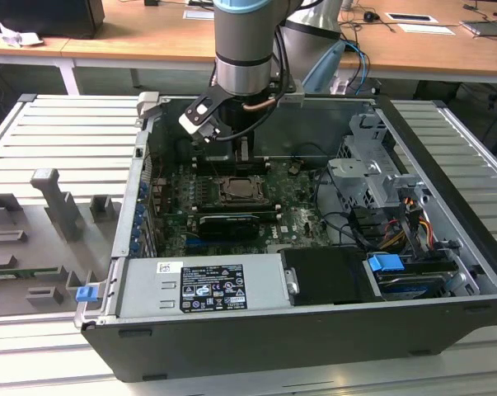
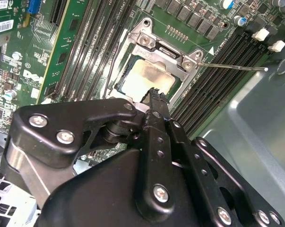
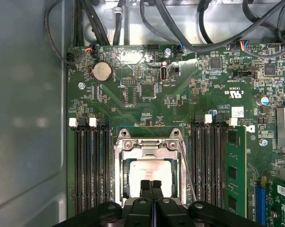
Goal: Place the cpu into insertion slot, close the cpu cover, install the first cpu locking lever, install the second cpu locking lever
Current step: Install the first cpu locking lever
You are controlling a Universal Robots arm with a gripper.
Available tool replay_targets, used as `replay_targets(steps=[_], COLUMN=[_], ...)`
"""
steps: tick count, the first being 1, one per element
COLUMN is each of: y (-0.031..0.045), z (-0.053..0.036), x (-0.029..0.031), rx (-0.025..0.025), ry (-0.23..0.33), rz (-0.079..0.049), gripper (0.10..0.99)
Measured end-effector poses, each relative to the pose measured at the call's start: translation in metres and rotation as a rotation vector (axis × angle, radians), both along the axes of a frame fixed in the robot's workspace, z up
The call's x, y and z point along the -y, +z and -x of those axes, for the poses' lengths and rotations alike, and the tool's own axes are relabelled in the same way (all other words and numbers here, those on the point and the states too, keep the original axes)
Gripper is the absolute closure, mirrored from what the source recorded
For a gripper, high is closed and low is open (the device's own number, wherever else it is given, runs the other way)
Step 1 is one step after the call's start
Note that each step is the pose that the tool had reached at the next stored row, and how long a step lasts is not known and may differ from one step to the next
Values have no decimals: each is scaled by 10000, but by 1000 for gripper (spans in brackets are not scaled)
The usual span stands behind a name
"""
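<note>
Silvery-beige cpu sits flat in the socket on the green motherboard. The cpu cover lies down over it. The frame runs round all four sides and the open centre shows the chip's metal top. In the second wrist view the cover's end plate with two screws is on the far side of the chip from the claw.

Claw: narrow. The two black fingers are pressed side by side with nothing between them. In both wrist views the tips are over the near edge of the cpu. Whether they touch the chip or the cover cannot be told.

Locking lever: a thin wire rod. It runs from a corner of the socket out across the black memory slots. Its free end is near the grey wall of the computer case.

Exterior view: the arm comes down from above into the open case, which lies on its side on a ribbed metal worktop. The socket is mid-board, just below the arm's end. Grey fixture blocks stand on the worktop at the exterior view's left, apart from the case.
</note>
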State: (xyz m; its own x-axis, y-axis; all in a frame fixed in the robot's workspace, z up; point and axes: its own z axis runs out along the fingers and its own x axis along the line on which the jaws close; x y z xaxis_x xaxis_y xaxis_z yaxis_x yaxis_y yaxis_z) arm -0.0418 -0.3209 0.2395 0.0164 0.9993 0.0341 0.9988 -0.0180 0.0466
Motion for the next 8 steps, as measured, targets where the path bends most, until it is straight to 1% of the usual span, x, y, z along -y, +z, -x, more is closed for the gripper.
replay_targets(steps=[8], y=[11], z=[0], x=[0], rx=[0], ry=[-5], rz=[0], gripper=[980])
